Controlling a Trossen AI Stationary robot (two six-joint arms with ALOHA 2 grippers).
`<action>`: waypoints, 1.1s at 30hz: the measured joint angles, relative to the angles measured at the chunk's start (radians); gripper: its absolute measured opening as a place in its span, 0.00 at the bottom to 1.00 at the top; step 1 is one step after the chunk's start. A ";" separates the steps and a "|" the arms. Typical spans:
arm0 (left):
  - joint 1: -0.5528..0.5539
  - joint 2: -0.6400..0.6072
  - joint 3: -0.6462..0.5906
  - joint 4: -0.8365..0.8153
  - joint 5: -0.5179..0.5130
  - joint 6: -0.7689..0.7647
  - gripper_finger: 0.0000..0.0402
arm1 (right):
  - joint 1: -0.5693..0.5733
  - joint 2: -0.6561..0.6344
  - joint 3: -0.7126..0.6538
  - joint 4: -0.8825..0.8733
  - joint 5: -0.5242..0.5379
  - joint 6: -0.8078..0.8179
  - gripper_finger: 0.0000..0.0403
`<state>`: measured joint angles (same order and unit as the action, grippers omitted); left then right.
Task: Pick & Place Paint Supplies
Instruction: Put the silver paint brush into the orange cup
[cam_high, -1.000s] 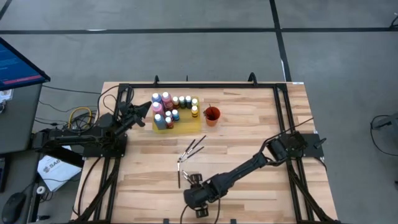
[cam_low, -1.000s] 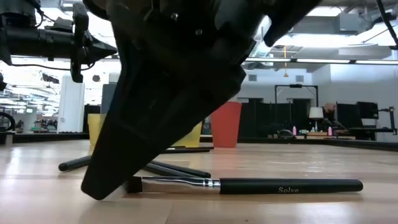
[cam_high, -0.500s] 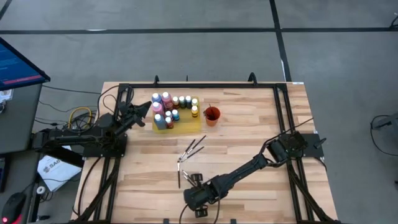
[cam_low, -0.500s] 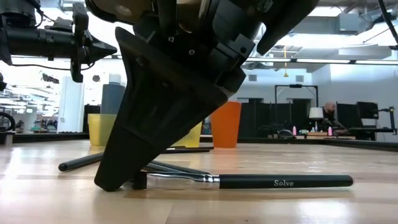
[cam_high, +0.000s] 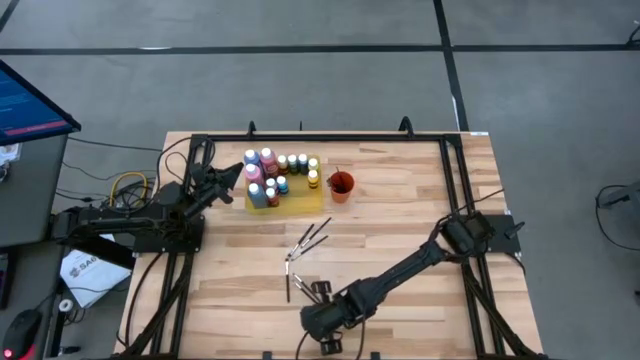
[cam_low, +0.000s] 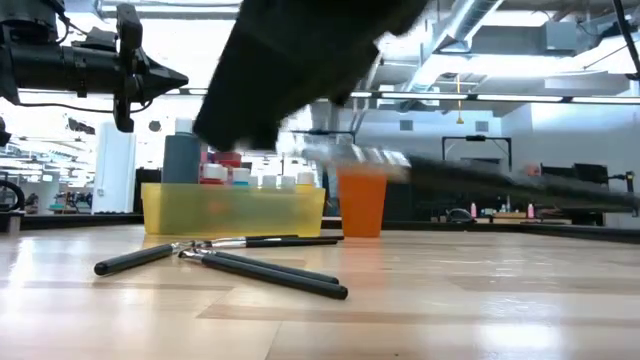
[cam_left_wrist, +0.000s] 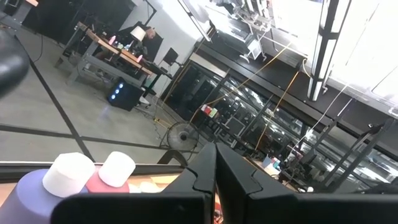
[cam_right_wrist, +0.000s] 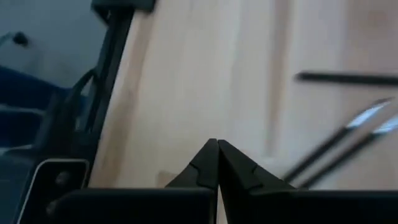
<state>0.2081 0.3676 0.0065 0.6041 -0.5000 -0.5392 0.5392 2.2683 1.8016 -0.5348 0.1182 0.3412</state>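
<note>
Small paint bottles with pale caps stand on a yellow tray at the table's far left. Three dark brushes lie mid-table, and other brushes lie nearer the front. My right gripper, by the table's near edge, is shut on a dark brush held above the wood. My left gripper hovers shut beside the bottles, its fingers holding nothing. My right gripper pinches the brush near its bristle end, at the metal ferrule; blur hides the exact spot. The fingers come slanting down from above and lie across the brush. The brush is lifted clear and nearly level, its handle toward the table's right.
An orange-red cup stands right of the yellow tray. Black frame rails run along the table's far edge and both sides. Bare wood lies at mid-right. A screen stands off the table's left.
My right gripper has taken hold of the brush that lay on the wood by the near edge and has risen. The brush has gone up with it, lifted clear and staying almost level. The other brushes have kept their places.
</note>
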 joint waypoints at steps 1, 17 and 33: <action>0.000 0.000 0.000 0.000 0.000 0.000 0.00 | -0.001 -0.013 0.000 -0.008 0.013 -0.007 0.00; 0.000 0.000 0.000 0.004 0.000 0.000 0.00 | -0.146 -0.233 0.002 -0.071 0.229 -0.225 0.00; 0.000 0.000 0.000 0.004 0.000 0.000 0.00 | -0.478 -0.534 -0.167 0.077 0.249 -0.431 0.00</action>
<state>0.2079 0.3676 0.0065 0.6083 -0.4999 -0.5392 0.0617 1.7339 1.6343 -0.4578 0.3672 -0.0897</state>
